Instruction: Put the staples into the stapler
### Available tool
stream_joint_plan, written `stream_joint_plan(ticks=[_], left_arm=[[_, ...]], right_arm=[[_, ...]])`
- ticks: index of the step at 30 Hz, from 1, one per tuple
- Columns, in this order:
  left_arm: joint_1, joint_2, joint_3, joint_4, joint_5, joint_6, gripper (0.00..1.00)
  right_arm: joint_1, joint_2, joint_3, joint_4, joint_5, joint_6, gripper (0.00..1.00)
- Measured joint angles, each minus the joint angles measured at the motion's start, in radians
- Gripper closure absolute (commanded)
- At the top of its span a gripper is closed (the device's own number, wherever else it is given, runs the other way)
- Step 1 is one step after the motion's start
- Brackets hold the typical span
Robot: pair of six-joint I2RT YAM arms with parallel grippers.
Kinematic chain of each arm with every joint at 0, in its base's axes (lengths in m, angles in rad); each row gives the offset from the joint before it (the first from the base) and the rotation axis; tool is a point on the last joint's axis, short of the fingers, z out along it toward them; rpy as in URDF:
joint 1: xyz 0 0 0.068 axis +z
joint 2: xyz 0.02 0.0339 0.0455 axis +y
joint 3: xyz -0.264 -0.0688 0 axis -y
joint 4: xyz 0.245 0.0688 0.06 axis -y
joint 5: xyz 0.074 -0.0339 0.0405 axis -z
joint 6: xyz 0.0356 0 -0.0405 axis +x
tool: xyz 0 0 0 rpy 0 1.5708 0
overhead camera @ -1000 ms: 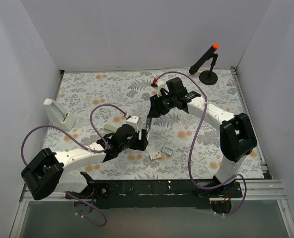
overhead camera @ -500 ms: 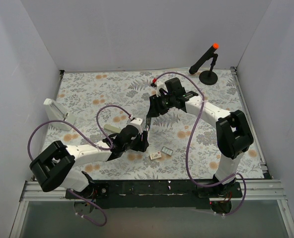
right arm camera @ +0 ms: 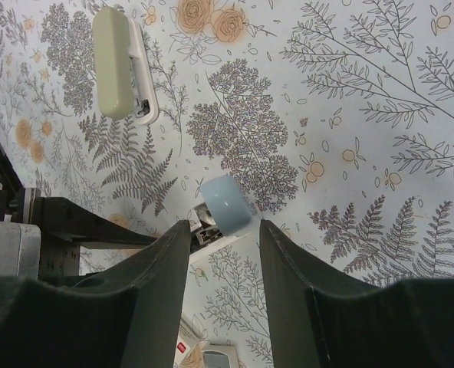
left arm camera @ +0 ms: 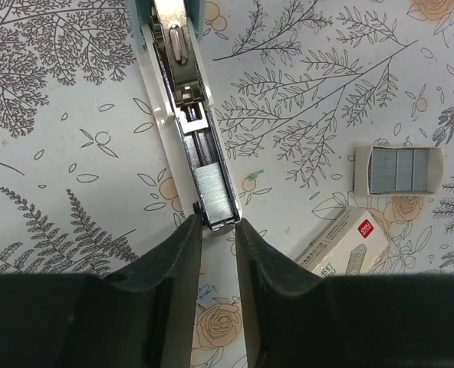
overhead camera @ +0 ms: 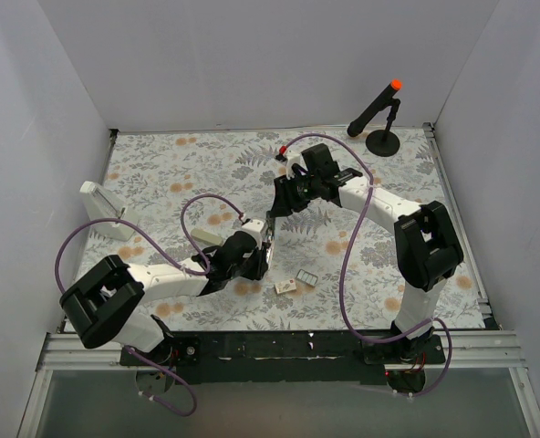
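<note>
A stapler (left arm camera: 204, 184) lies opened on a floral tablecloth (overhead camera: 389, 182), with one robot gripper at each end.

From the left wrist camera, the stapler's white base and bare metal rail run away from the lens. A silvery ribbed strip sits in the front part of the rail. The left gripper (left arm camera: 218, 222) is at the stapler's front end. Its dark fingers are drawn narrow and press against the two sides of that tip.

The right gripper (right arm camera: 225, 222) is at the stapler's other end. Its fingers stand about half apart around the rounded end of the stapler's pale blue lid (right arm camera: 225, 201) – the lid is lifted up off the base.

The staples (left arm camera: 398, 169) are silvery rows in a small white-rimmed tray. It lies flat on the cloth to the right of the stapler's front end, apart from it. Their beige cardboard box (left arm camera: 342, 247) lies just beside the tray, a little closer to the arms' bases.

A pale green stapler (right arm camera: 120, 65) lies closed to the left of the open stapler. A white stapler (overhead camera: 101, 208) stands well off to its left, by the wall. A black stand with an orange tip (overhead camera: 379, 114) is far behind the open stapler, to its right.
</note>
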Motion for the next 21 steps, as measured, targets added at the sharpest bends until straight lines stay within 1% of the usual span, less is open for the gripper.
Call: stream_joint_plan(ticks=[6,13,21], left_arm=[[-0.001,0.003,0.0,0.005,0.0,0.004,0.81],[-0.003,0.004,0.0,0.006,-0.001,0.009,0.83],[-0.003,0.004,0.0,0.006,-0.005,0.009,0.83]], right_arm=[[0.0,0.0,0.002,0.0,-0.012,-0.016,0.53],[0.0,-0.004,-0.002,-0.001,-0.026,-0.053,0.58],[0.0,-0.092,-0.109,0.0,-0.071,-0.085,0.58]])
